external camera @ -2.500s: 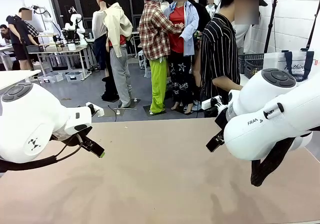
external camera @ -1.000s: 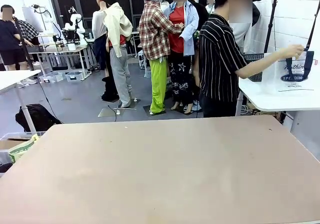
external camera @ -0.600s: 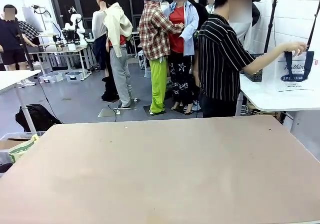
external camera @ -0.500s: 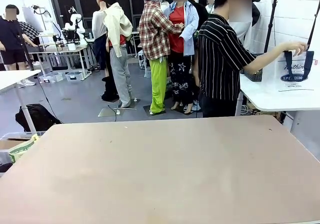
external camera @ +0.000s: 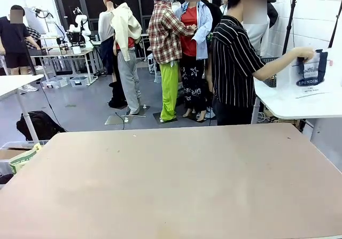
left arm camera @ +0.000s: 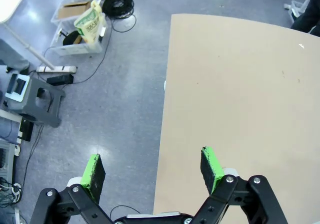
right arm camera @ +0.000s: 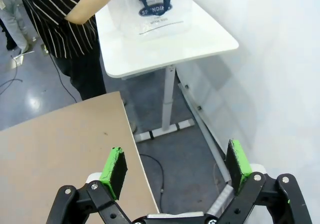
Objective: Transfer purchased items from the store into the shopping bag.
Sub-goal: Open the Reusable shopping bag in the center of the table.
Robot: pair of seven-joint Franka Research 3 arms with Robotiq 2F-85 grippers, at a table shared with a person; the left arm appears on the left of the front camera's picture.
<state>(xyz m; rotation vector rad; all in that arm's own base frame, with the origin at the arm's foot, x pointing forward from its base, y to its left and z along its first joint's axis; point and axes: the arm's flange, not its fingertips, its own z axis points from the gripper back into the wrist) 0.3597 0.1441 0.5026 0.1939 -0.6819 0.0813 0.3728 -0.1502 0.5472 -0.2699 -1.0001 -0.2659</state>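
Note:
The shopping bag (external camera: pixel 311 75), translucent white with navy handles and a round dark logo, is lifted by the person's hand (external camera: pixel 302 53) over a white side table (external camera: pixel 299 108) at the right. The right wrist view shows the shopping bag (right arm camera: pixel 155 7) on the side table (right arm camera: pixel 170 51). A bit of the dark lattice basket (external camera: pixel 271 81) peeks out below the person's arm. The purchased items are out of view. My left gripper (left arm camera: pixel 151 168) hangs open over the left edge of the brown table (left arm camera: pixel 240 108). My right gripper (right arm camera: pixel 175 166) is open above the floor, beside the brown table (right arm camera: pixel 60 144).
A person in a striped shirt (external camera: pixel 234 62) stands beyond the far right corner of the brown table (external camera: pixel 171 180). Clear bins (left arm camera: pixel 75 26), cables and a grey step stool (left arm camera: pixel 35 96) lie on the floor to the left. A white wall (right arm camera: pixel 270 58) runs along the right.
Both arms have drawn back out of the front view. The person has reached to the side table, gripped the bag's handles and now lifts it leftward.

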